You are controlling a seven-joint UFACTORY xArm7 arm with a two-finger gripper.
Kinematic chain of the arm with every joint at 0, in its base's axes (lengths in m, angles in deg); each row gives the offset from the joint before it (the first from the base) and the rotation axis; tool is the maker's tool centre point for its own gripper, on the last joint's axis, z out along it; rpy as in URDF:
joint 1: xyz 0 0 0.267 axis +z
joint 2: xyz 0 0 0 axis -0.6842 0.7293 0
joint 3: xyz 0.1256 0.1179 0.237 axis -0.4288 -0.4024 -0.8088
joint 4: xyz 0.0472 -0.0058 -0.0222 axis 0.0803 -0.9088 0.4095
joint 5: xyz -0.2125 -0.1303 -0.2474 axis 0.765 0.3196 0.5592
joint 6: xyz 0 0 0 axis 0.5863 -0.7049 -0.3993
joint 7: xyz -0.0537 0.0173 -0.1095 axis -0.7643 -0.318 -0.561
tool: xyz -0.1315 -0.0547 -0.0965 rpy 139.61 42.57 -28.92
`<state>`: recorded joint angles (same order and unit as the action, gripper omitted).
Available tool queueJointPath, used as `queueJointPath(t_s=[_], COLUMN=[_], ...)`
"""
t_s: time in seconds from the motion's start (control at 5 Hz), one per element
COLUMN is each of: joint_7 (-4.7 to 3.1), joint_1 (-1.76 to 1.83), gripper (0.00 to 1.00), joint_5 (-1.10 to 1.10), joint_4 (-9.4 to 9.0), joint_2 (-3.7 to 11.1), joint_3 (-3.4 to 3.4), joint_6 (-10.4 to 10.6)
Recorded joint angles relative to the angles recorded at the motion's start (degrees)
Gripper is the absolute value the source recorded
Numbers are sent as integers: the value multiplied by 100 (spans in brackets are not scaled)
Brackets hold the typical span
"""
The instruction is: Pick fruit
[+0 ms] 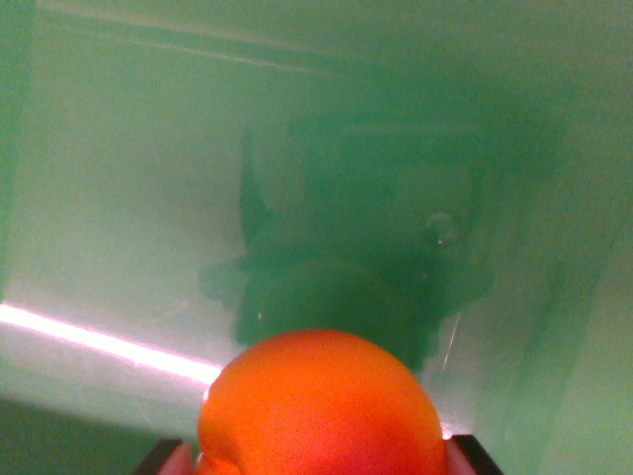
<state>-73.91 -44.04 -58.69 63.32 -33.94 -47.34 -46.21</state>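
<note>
An orange fruit (321, 406) fills the wrist view at six o'clock, pinched between the gripper's (321, 457) two dark fingertips (475, 453), whose corners show at five and seven o'clock. Past it lies a glossy green surface (119, 198) with a dark shadow (366, 237) at centre and a bright light streak (99, 341) at eight o'clock.
</note>
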Motion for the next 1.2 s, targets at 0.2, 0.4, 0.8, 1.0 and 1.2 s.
queueJointPath(t_s=[0.2,0.4,0.8,1.0,1.2], joint_7=[-2,-2,-5,-8,-8], joint_1=[-1,-1,-2,-2,-2], gripper=[100,100,100,100,100], joint_5=[-3,-3,-7,-10,-10], joint_4=[103,103,221,343,343], joint_2=[-75,-75,-162,-250,-250], joint_3=[1,1,3,4,4], joint_6=[-178,-178,-382,-593,-593])
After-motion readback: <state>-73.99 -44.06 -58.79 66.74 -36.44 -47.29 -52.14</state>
